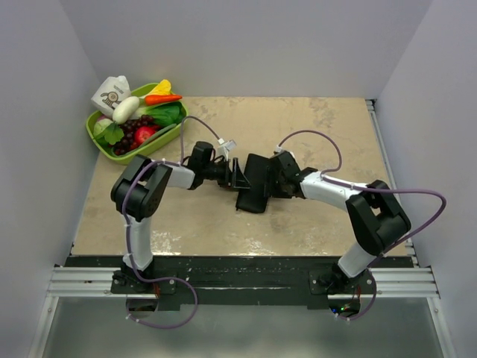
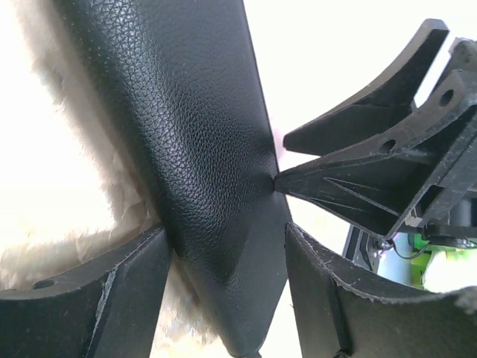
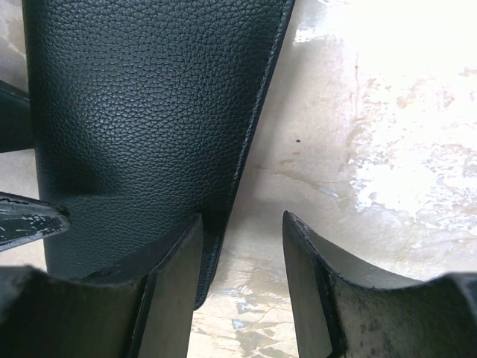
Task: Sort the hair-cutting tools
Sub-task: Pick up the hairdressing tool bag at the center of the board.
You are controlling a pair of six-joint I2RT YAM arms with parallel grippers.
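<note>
- Pale walls [image 1: 246,45] close round a mottled beige table [image 1: 313,216] on three sides.
- At the table's far left corner sits a green basket [image 1: 91,128] heaped with toy fruit and vegetables [image 1: 145,133], with a small carton [image 1: 112,93] at its far end.
- Near the middle of the table is a black grained case [image 1: 253,195].
- The left gripper [image 1: 237,177] is at the case's left edge. In its wrist view the case fills the gap between the fingers [image 2: 89,298], but the gripper is still open and has not yet closed on it.
- The right gripper [image 3: 242,291] is released. One finger overlaps the case's edge, the other is over bare table, and the table shows between them.
- One right fingertip [image 2: 298,183] presses a dent into the case's side.
- The scissors and comb show in no view, so where they lie cannot be told.
</note>
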